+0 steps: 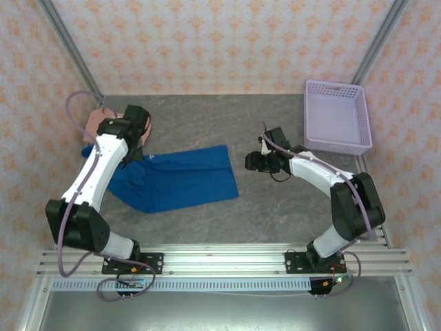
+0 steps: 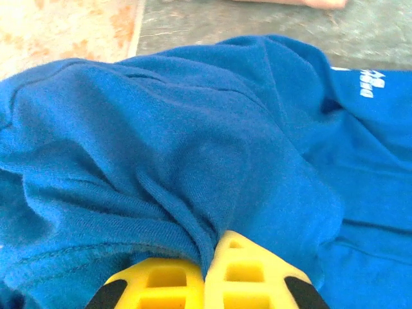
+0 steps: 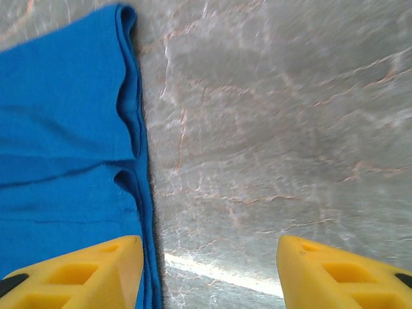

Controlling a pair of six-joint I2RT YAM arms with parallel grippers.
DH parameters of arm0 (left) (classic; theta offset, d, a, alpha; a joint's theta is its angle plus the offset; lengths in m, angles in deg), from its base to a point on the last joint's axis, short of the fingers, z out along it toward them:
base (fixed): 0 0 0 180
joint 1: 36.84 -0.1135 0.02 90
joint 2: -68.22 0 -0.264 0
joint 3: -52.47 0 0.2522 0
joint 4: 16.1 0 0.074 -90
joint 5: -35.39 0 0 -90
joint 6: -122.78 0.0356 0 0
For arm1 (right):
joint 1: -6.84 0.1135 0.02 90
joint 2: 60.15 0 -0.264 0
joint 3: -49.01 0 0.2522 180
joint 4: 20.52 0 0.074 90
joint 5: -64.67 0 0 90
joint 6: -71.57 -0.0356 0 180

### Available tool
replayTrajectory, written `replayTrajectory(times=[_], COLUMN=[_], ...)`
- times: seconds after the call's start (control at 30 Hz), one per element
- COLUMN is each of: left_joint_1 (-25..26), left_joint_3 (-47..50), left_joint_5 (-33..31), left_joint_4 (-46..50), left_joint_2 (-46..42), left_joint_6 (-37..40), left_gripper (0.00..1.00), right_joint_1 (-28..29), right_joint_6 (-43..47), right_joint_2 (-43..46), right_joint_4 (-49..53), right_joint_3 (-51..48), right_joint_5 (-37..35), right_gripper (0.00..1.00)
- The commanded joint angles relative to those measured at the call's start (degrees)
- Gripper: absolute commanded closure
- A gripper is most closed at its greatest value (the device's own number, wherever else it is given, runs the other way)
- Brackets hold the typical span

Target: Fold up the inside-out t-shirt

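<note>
On table (image 1: 275, 214), nine o'clock of centre: inside-out t-shirt (image 1: 180, 181) lies spread.
Left gripper (image 2: 207, 257): your jaws clenched on bunched shirt fabric.
Right gripper (image 3: 209, 264): your jaws released, three o'clock of shirt hem.

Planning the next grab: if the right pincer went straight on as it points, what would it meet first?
Likely the bare table beside the t-shirt edge; the right pincer stands open, one finger over the hem. Depth unclear.
</note>
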Motion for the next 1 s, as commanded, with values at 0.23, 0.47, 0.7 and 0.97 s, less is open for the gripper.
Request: replayTrajectory(times=[0.23, 0.47, 0.7, 0.97], left_joint_1=[12.1, 18.0, 20.1, 22.5], left_joint_3=[-13.5, -19.6, -21.6, -23.6], left_joint_5=[4.9, 6.2, 5.4, 4.5], left_joint_4=[6.5, 6.4, 5.9, 7.8], left_joint_2=[12.7, 20.1, 26.1, 30.3], left_joint_6=[-6.0, -8.0, -8.3, -7.8], left_gripper=[1.00, 1.00, 1.00, 1.00], right_joint_1=[4.2, 4.7, 4.6, 4.6], right_joint_6=[-5.8, -9.3, -8.7, -8.4], right_joint_2=[-6.8, -8.9, -7.6, -5.9], right_joint_4=[-8.3, -13.2, -12.3, -11.1], right_joint_3=[-1.0, -3.2, -3.6, -3.9], right_joint_5=[7.8, 10.1, 9.1, 7.2], right_gripper=[0.45, 0.50, 0.50, 0.50])
